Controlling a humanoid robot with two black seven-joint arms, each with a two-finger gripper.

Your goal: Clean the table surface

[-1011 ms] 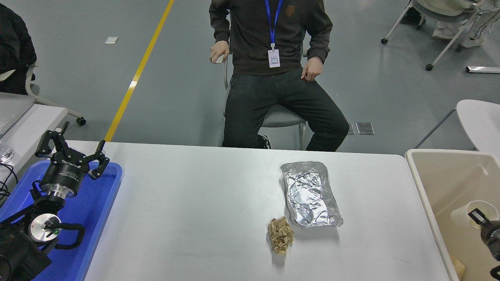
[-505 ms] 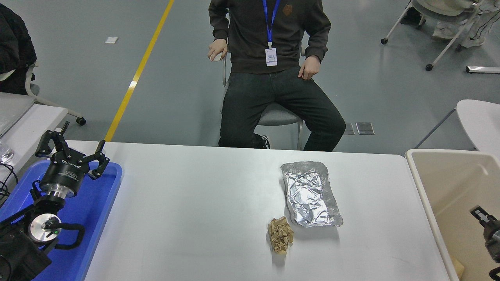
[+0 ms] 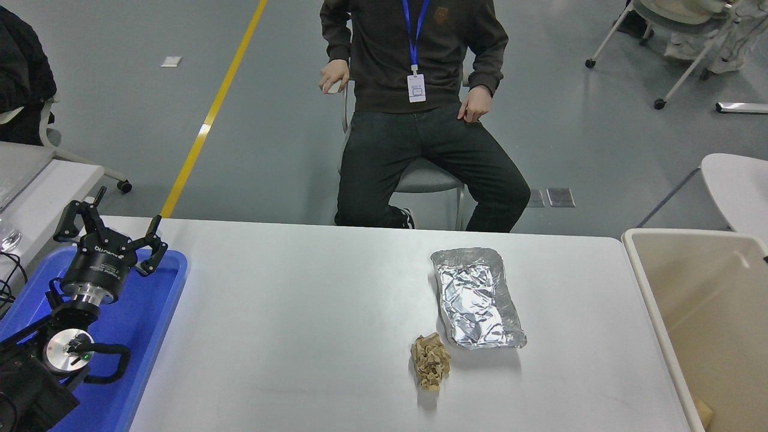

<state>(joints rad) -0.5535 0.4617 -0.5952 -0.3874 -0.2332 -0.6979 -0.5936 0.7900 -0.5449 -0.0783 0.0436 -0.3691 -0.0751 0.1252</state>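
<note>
Gone from above the beige bin [image 3: 708,288] — the right gripper; beside it, the worktop [image 3: 300,312] carries a foil tray [image 3: 477,300]; left gripper [image 3: 111,231] parked, fingers apart.

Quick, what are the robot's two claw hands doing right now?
Left gripper: open, holding nothing, parked over the blue tray.
Right gripper: out of the picture, so it cannot be told.

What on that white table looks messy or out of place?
Two things sit on the table surface: a crumpled foil tray, dented and wrinkled, and just in front of it a scrunched tan paper wad. Both look like leftover rubbish. Nothing appears spilled. The left gripper hangs open over a blue tray.
</note>
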